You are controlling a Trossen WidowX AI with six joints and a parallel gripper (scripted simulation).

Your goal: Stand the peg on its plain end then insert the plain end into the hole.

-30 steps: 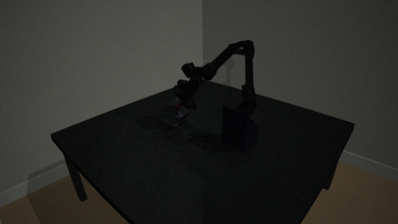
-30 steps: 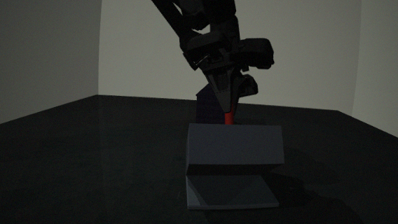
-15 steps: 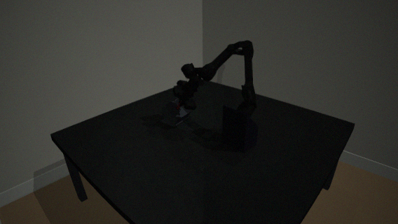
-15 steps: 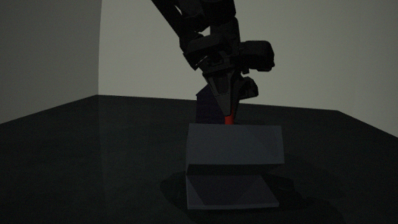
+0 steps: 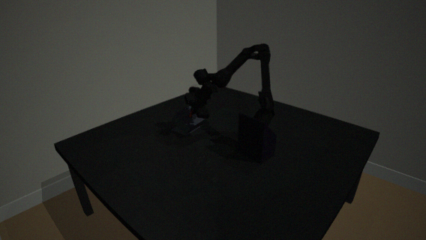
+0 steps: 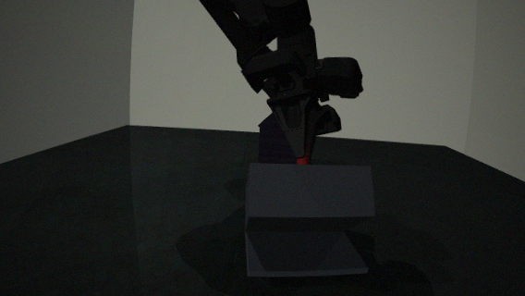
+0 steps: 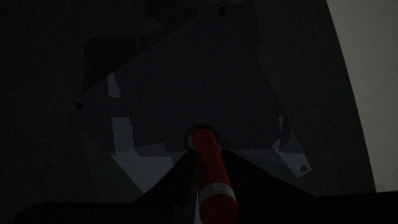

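Observation:
The red peg [image 5: 190, 114] [image 6: 302, 161] [image 7: 209, 157] is held between the fingers of my gripper [image 6: 304, 154], which is shut on it. In the wrist view its white band [image 7: 216, 190] is at the near end, on the camera side of the fingers. Its plain end is at the mouth of the hole in the sloped panel [image 6: 310, 191] [image 7: 170, 85], and the dark hole rim [image 7: 187, 141] shows around it, more on the left. How deep the end sits cannot be told. The exterior camera sees the panel from behind, which hides the hole and the peg's lower part.
A dark box-like block [image 5: 256, 138] [image 6: 274, 144] stands on the table [image 5: 157, 187] near the arm's base, behind the gripper in the exterior view. The panel's flat foot [image 6: 305, 252] rests on the table. The light is dim, and shadows cross the panel face.

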